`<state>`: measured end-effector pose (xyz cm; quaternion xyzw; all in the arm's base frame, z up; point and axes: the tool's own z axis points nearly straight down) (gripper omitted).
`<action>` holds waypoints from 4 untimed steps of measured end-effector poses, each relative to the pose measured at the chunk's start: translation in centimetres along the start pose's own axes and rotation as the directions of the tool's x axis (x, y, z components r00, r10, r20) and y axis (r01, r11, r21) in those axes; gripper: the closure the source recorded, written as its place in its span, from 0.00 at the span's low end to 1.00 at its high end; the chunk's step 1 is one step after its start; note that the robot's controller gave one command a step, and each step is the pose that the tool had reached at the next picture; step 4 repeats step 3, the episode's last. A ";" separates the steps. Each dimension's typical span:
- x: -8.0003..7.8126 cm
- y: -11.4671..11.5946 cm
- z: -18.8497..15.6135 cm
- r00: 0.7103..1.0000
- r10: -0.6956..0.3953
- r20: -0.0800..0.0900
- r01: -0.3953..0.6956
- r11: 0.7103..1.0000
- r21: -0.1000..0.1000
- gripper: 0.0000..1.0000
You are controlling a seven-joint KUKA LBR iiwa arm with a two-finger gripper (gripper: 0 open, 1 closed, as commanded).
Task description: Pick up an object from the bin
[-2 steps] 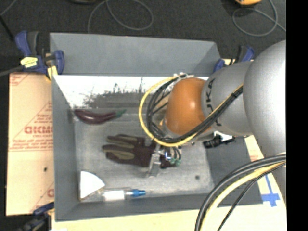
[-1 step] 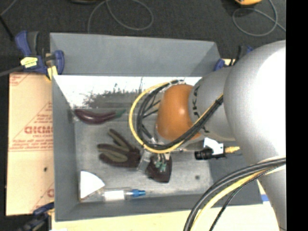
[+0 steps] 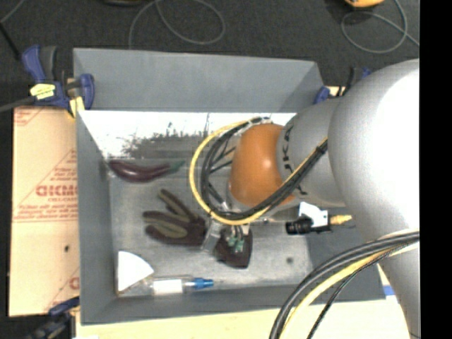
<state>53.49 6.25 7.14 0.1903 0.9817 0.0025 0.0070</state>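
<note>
From my screen, the grey bin (image 3: 94,210) takes up most of the view. The arm (image 3: 367,140) comes in over its right side, with its orange cover (image 3: 254,164) and looped cables hanging above the middle of the floor.

The largest loose thing is a dark glove (image 3: 173,223), lying flat left of centre with its fingers pointing toward the back left. Behind it, against the back wall, lies a dark purple eggplant-shaped piece (image 3: 138,169), well apart from the rest. In the front left corner sits a white wedge (image 3: 133,268). Just beside it, a white marker (image 3: 173,285) with a blue cap (image 3: 203,284) lies along the front wall.

The smallest thing is a dark reddish lump (image 3: 239,256) with a bit of green on it, just right of the glove's cuff. The pincer (image 3: 232,240) is down directly on top of this lump. I cannot tell whether it is spread or pressed together.
</note>
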 end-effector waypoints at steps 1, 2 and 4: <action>0.0 0.0 -0.2 1.000 0.000 0.001 0.000 1.000 0.000 1.00; 0.1 -0.1 -1.1 1.000 -0.001 -0.005 0.001 1.000 0.003 1.00; 0.2 -0.2 -3.3 1.000 -0.002 -0.010 0.002 1.000 0.005 1.00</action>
